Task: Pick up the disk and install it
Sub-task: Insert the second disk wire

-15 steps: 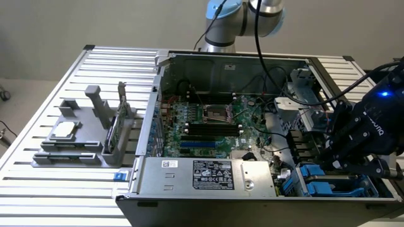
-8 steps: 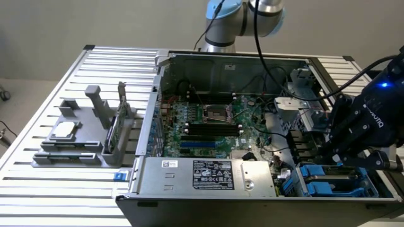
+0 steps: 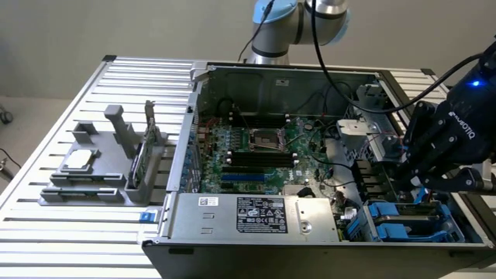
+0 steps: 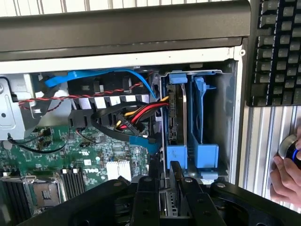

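Note:
My gripper [image 3: 422, 187] hangs over the blue drive bay [image 3: 407, 224] at the near corner of the open computer case, on the exterior view's right. It is part open and empty, with a metal grid of the case showing between the black fingers [image 4: 146, 200]. A strip of a blue cable [image 3: 419, 196] peeks out under the gripper. Just beyond the fingertips the bay [image 4: 207, 150] holds a drive [image 4: 175, 115] standing in a blue carrier. Next to that drive is a blue carrier [image 4: 203, 117].
Red, yellow and black cables [image 4: 136, 115] and a blue cable [image 4: 94, 77] run beside the bay. The motherboard [image 3: 263, 151] and power supply [image 3: 259, 215] fill the case. A grey parts holder [image 3: 101, 168] sits on the exterior view's left. A keyboard [image 4: 277, 52] and a hand [image 4: 284, 181] lie outside the case.

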Controlling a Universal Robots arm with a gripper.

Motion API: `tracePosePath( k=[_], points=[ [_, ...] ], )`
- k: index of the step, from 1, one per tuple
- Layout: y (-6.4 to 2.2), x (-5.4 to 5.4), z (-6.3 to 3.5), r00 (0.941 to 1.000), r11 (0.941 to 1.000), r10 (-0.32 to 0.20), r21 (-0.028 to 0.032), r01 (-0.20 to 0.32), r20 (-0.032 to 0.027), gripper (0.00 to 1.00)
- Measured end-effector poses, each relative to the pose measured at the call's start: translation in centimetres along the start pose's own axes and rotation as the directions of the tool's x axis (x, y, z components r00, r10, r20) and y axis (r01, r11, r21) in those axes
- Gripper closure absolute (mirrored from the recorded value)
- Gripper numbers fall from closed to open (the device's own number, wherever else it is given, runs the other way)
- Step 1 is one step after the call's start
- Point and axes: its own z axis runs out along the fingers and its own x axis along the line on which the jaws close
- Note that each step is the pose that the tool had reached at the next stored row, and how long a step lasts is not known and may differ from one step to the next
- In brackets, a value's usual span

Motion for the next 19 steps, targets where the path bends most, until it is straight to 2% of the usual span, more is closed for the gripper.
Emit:
tracePosePath(
  k=[6,15,19],
  points=[
    [-0.1,1.1,-0.2,0.9999,1.0,0.005,-0.0025,-0.005,0.0113,0.75],
    [0.27,1.6,-0.96,0.9982,0.9994,0.034,-0.0065,-0.034,0.0488,0.75],
    [0.66,1.7,-1.03,0.9971,0.9988,0.048,-0.008,-0.047,0.0597,0.75]
  ],
)
